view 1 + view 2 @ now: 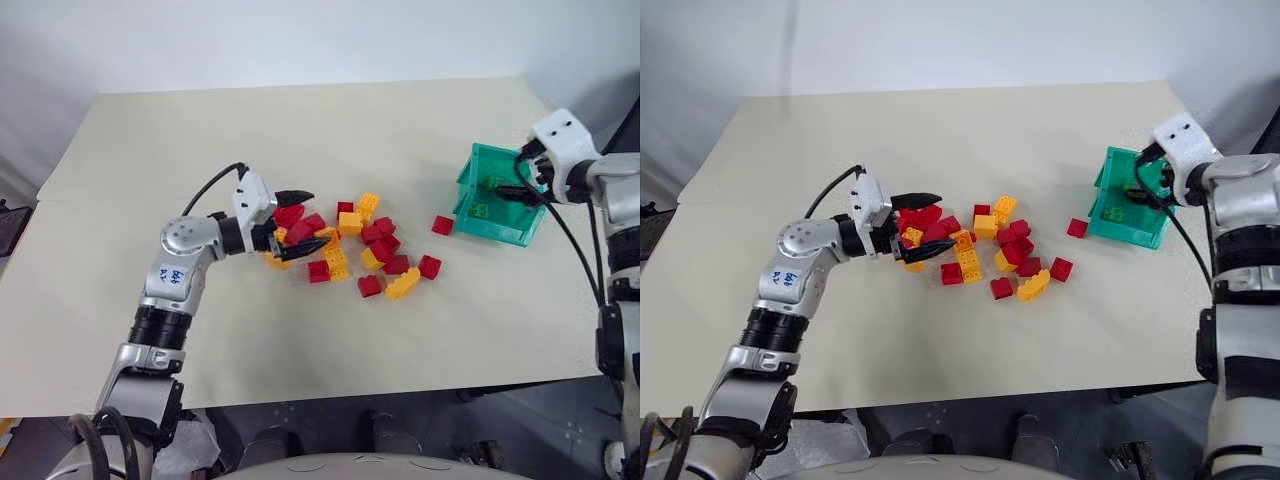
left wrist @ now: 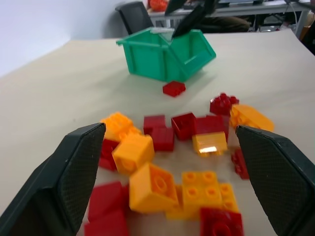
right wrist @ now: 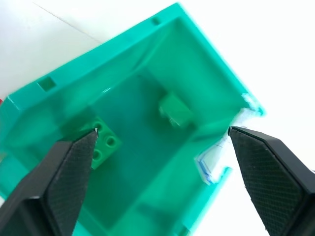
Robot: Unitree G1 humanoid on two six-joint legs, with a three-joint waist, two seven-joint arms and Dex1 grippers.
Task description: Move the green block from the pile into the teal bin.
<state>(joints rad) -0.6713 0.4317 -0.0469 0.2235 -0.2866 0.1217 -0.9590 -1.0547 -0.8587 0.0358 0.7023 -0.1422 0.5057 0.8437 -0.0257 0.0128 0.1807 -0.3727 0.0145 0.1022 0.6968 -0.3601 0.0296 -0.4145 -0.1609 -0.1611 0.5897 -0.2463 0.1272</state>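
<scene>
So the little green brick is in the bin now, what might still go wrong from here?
1. The right gripper's open fingers hang just over the teal plastic storage bin; pulling back carelessly might snag its rim and tip out the small green studded brick.
2. The left gripper, open over the pile of red and yellow-orange bricks, may scatter them.

green block (image 3: 104,144): partly covered by the right end effector's finger (image 3: 59,184)
teal bin (image 3: 147,64): edges cropped

You have a beige table (image 1: 300,130) against a white wall (image 1: 250,40); a black chair (image 2: 134,17) sits beyond it.
</scene>
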